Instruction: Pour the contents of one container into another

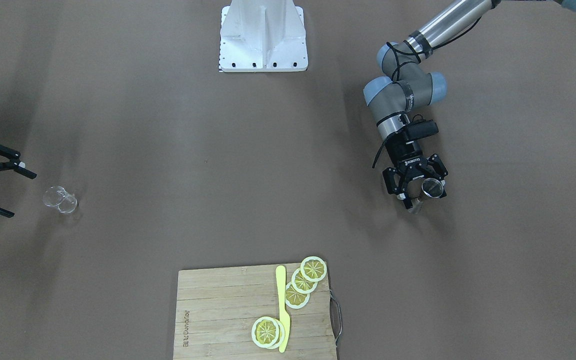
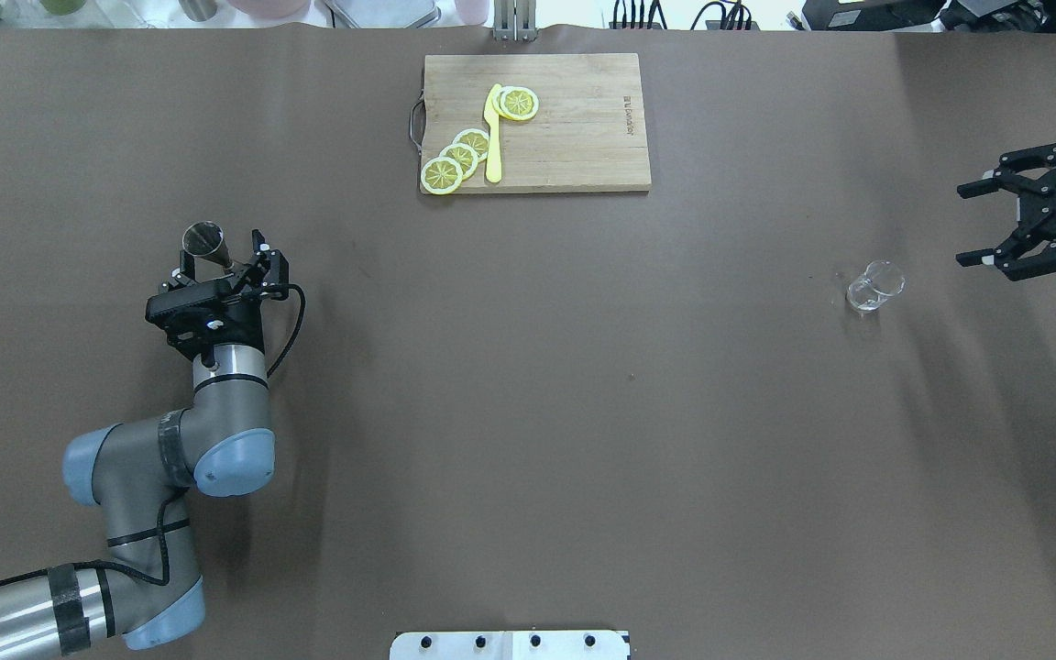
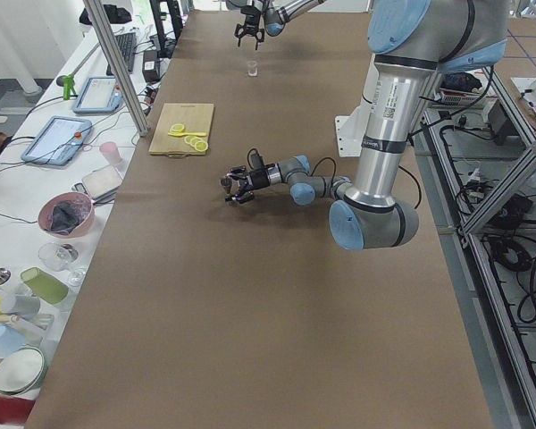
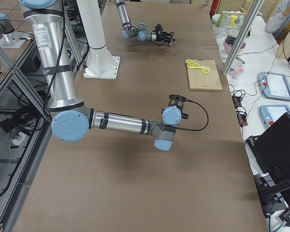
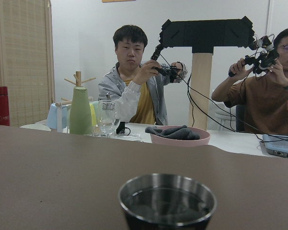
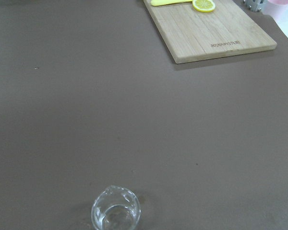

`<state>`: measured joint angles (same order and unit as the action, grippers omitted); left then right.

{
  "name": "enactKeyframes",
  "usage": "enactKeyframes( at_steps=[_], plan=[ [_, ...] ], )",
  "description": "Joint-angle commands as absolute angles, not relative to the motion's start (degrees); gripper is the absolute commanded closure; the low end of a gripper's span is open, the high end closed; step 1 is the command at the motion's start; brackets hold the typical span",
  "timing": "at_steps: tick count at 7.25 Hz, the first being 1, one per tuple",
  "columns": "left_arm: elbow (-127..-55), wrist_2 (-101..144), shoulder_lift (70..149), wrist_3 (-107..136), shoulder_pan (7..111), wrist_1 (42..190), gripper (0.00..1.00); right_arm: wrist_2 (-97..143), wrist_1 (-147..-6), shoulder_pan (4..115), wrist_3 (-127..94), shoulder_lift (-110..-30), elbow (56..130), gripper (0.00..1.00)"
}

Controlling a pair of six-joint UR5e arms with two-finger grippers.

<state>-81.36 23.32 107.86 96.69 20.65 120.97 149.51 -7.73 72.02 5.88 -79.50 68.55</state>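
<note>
The steel jigger point(image 1: 431, 188) stands upright on the table's left part, between the spread fingers of my left gripper point(image 1: 422, 192), which is open around it. From overhead the jigger point(image 2: 205, 242) shows just beyond the left gripper point(image 2: 219, 258). Its rim point(image 5: 167, 201) fills the bottom of the left wrist view, dark inside. The small clear glass point(image 2: 874, 287) stands far to the right, also seen as a glass point(image 6: 116, 211) low in the right wrist view. My right gripper point(image 2: 962, 225) hovers open just right of the glass, holding nothing.
A wooden cutting board point(image 2: 574, 137) with lemon slices point(image 2: 459, 158) and a yellow knife point(image 2: 493, 133) lies at the table's far middle edge. The white robot base point(image 1: 263, 40) sits at the near middle. Operators sit beyond the table edge in the left wrist view.
</note>
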Motion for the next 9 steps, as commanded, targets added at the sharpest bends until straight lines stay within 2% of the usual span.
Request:
enactKeyframes(
  at_steps=[1, 2, 5, 7, 9],
  plan=[
    [-82.61, 23.29, 107.76, 96.42, 19.34, 120.94, 0.02, 155.2, -22.26, 79.07, 8.24, -82.95, 71.62, 0.0],
    [-82.7, 23.2, 107.49, 96.33, 18.9, 120.94, 0.02, 155.39, -30.94, 81.8, 13.83, -85.14, 73.28, 0.0],
    [-84.19, 23.2, 106.17, 96.15, 18.02, 121.03, 0.02, 151.99, -59.22, 86.56, 24.17, -84.91, 76.7, 0.0],
    [-90.31, 23.12, 102.68, 95.98, 15.92, 120.33, 0.02, 144.1, -78.04, 87.45, 24.17, -81.58, 78.31, 0.0],
    [-96.12, 21.02, 99.24, 95.89, 12.58, 120.15, 0.02, 136.61, -95.37, 87.98, 23.64, -77.02, 76.65, 0.0]
  ],
)
